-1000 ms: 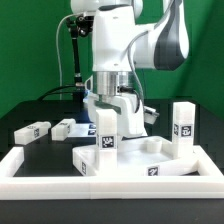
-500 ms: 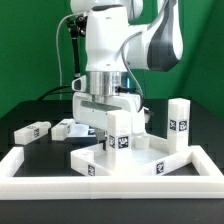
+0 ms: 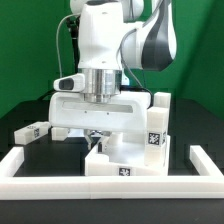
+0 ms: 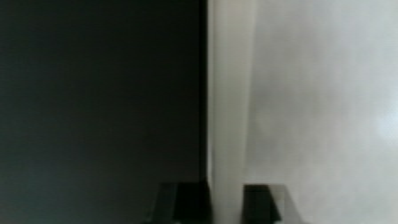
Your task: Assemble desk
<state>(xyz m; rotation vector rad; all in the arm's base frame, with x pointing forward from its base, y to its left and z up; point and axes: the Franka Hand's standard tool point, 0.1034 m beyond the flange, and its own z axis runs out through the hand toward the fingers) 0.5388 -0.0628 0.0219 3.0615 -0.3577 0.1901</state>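
Observation:
The desk panel (image 3: 125, 160) is white with a raised rim and lies flat inside the rail, a tag on its near side. One square white leg post (image 3: 157, 120) with a tag stands upright on its corner at the exterior view's right. My gripper (image 3: 97, 138) comes straight down over the panel's left end, its wide hand facing the camera and hiding what lies behind. In the wrist view the gripper (image 4: 226, 203) has its two dark fingers (image 4: 187, 202) on either side of the panel's thin rim (image 4: 212, 110), shut on it. A loose leg (image 3: 30, 131) lies on the table at the left.
The low white U-shaped border rail (image 3: 110, 190) runs along the front and up both sides, close round the panel. The black table (image 3: 30, 150) shows at the left. Green backdrop behind the arm.
My wrist has turned, so the hand now faces broadside. The panel has turned with it and moved toward the exterior view's left; the upright leg shifted from centre toward the right.

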